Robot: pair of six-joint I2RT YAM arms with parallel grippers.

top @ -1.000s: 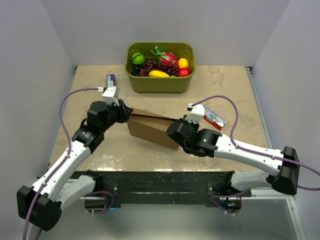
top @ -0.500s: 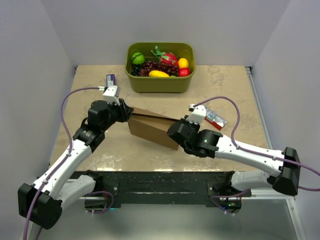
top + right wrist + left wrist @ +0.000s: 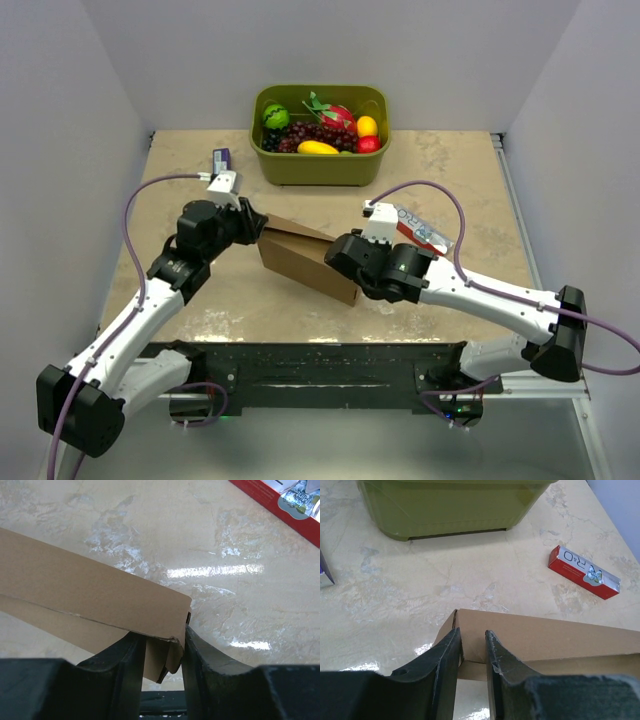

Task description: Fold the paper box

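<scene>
The paper box point(image 3: 300, 255) is a brown cardboard piece, partly folded, held between both arms at mid-table. My left gripper point(image 3: 259, 230) is at its left end. In the left wrist view the jaws point(image 3: 473, 647) straddle the box's point(image 3: 545, 637) end wall near the corner and are closed on it. My right gripper point(image 3: 347, 268) is at the box's right end. In the right wrist view its jaws point(image 3: 164, 642) are open around the folded corner flaps of the box point(image 3: 90, 590), which is lifted off the table there.
An olive-green tub point(image 3: 318, 170) of fruit stands at the back, also in the left wrist view point(image 3: 445, 510). A red toothpaste carton point(image 3: 425, 232) lies right of the box, behind the right arm. A small purple pack point(image 3: 221, 158) lies back left.
My right wrist has swung left and toward the back, uncovering the red carton. The box's right end shifted slightly with it. The left arm barely moved.
</scene>
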